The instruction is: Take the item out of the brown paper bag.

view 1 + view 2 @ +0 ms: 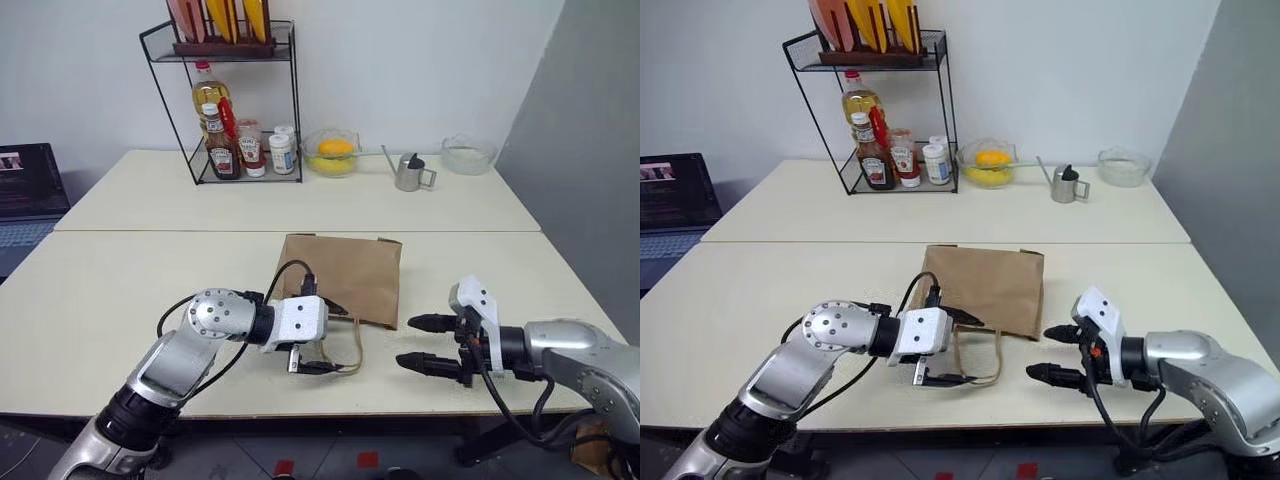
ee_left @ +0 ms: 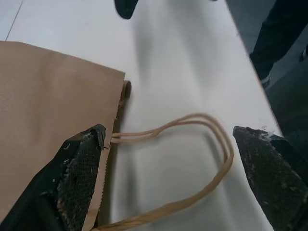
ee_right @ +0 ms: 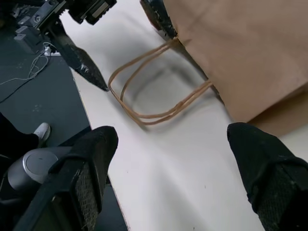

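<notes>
Nearest the robot, the left claw (image 1: pixel 322 338) hangs released at the mouth end of the brown paper bag (image 1: pixel 345 275), its two black fingers spread wide and pointing toward the robot's right. In the left wrist view one finger (image 2: pixel 77 178) lies at the creased rim, whether touching it or just over it cannot be told; the other stands beyond the looped cord handles (image 2: pixel 192 163), so the loops lie between the two. The handles rest slack on the tabletop (image 1: pixel 90 310). To the right, the right claw (image 1: pixel 422 342) is likewise released and empty, fingertips aimed at the bag's near corner, just beside it but apart.

The bag lies flat on its side, mouth toward the robot, the paper showing no clear bulge. The item is not visible; it is presumably inside the bag.

Step in hand, as judged: approach to the opening, before any hold is taken. The next move probably calls for one claw to pinch the rim or a handle and lift the mouth open, while the other reaches in or tips the bag up.

Farther off stand a wire rack of bottles (image 1: pixel 232 150), a bowl of yellow fruit (image 1: pixel 333 153) and a small metal watering can (image 1: pixel 410 172).
</notes>
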